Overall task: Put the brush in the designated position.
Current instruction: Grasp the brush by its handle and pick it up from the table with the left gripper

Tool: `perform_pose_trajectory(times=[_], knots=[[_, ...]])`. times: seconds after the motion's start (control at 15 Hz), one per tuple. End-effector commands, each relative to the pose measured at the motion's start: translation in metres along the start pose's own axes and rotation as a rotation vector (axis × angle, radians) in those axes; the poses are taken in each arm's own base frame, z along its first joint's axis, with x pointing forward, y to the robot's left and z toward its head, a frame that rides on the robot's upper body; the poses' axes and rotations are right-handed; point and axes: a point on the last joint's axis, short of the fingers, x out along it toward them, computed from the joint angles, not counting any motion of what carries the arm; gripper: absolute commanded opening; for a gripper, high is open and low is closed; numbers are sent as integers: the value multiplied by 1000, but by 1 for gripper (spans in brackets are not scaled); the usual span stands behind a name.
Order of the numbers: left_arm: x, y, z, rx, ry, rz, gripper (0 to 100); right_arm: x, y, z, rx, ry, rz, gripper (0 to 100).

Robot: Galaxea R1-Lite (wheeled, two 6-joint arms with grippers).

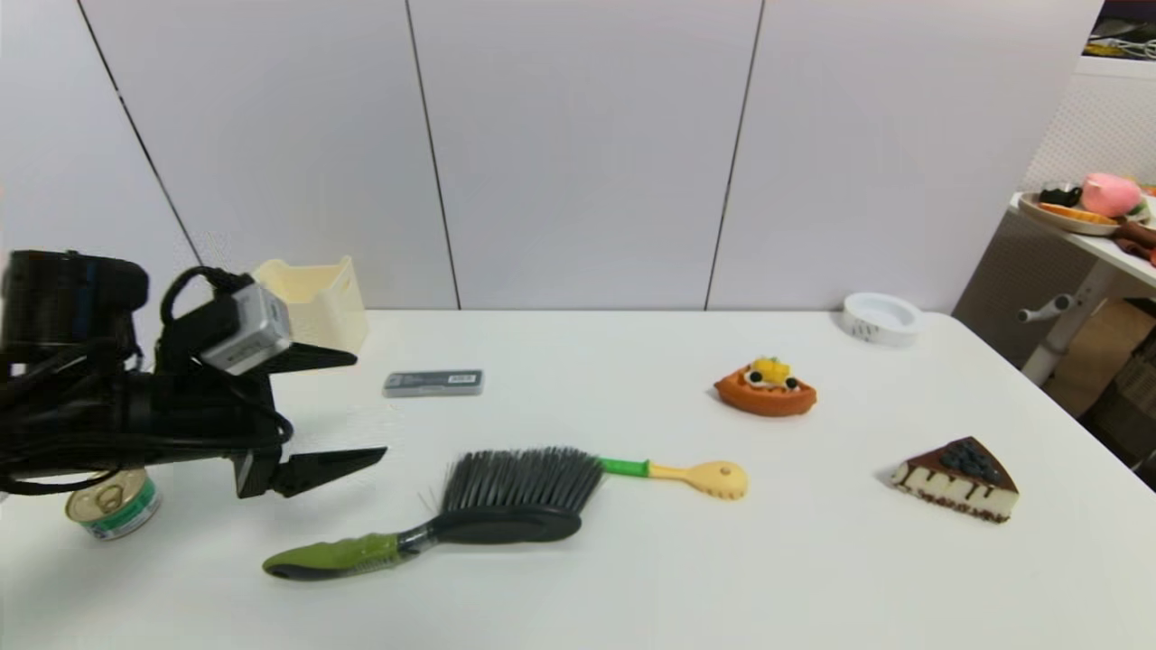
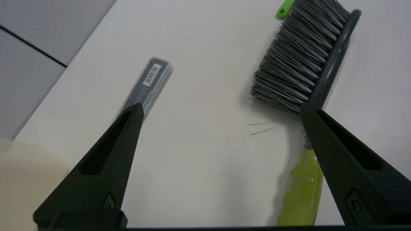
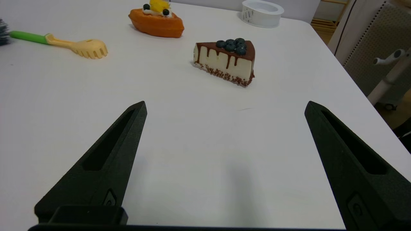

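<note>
From the head view, my left gripper (image 1: 357, 406) hangs above the table (image 1: 632, 578) with its fingers spread wide and holding nothing. The brush (image 1: 506, 506) lies flat near the front edge, just beside my fingertips, its green handle pointing toward my left side and its bristles toward the wall. A toy spoon (image 1: 695, 474) lies just to the right of the bristles, and a tin can (image 1: 113, 506) stands under my arm.

In the left wrist view, the brush (image 2: 308, 64) sits behind one of my fingers (image 2: 340, 160), not between them; a grey case (image 2: 147, 83) is by the other. I judge I must shift sideways until the handle lies in the middle, then lower and close on the handle, not on the soft bristles.

In the right wrist view, my right gripper (image 3: 224, 107) waits wide and empty over bare table, near a cake slice (image 3: 228, 59).
</note>
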Motion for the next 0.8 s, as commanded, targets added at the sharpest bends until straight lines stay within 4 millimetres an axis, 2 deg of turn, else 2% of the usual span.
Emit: perform_pose_trajectory(times=[0.07,0.47,0.8], knots=[[32,-3,-31,-71,67,-202,100,0,0,0,-1,3,1,100],[38,-29,-18,-105,98,-344,100,0,0,0,-1,3,1,100],[54,-33,-19,-105,113,-399,100,0,0,0,-1,3,1,100]])
